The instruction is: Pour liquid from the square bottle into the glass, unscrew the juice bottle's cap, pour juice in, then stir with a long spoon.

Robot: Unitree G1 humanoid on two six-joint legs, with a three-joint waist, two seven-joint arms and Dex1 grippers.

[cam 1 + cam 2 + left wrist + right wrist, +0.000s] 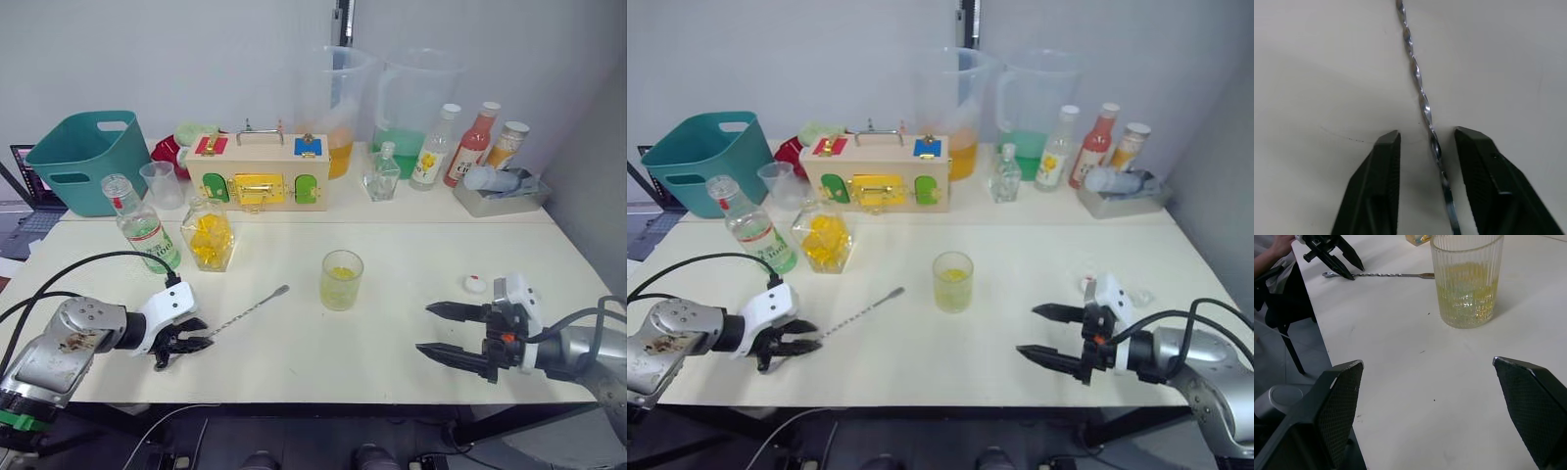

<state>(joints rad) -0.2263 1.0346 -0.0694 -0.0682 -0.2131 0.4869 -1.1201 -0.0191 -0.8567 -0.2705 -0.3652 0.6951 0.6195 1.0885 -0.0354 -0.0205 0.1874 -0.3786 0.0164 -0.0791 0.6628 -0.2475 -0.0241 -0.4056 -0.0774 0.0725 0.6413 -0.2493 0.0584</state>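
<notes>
Your left gripper point(186, 345) sits low over the table point(392, 245) with its fingers apart, straddling the handle end of the spoon point(247, 310) but not yet pinching it; in the left wrist view the twisted shaft runs between the two pads, nearer one than the other. Judging by the yellow liquid already in the glass point(341, 280) and the cap point(475, 284) lying loose near your right gripper point(453, 334), the pouring looks done and picking up the spoon is the step in hand. Centre the shaft between the pads before you close, and close gently: the shaft is thin and lies flat, so it could roll or slip out sideways. Lift slowly once it is held, as the long free end will likely swing. The spoon is a slim silver rod, spiral-twisted along its length, lying flat and slanting from your left gripper toward the glass, its far end stopping short of it. Your right gripper hangs with its jaws wide apart, holding nothing, well apart from the glass.
</notes>
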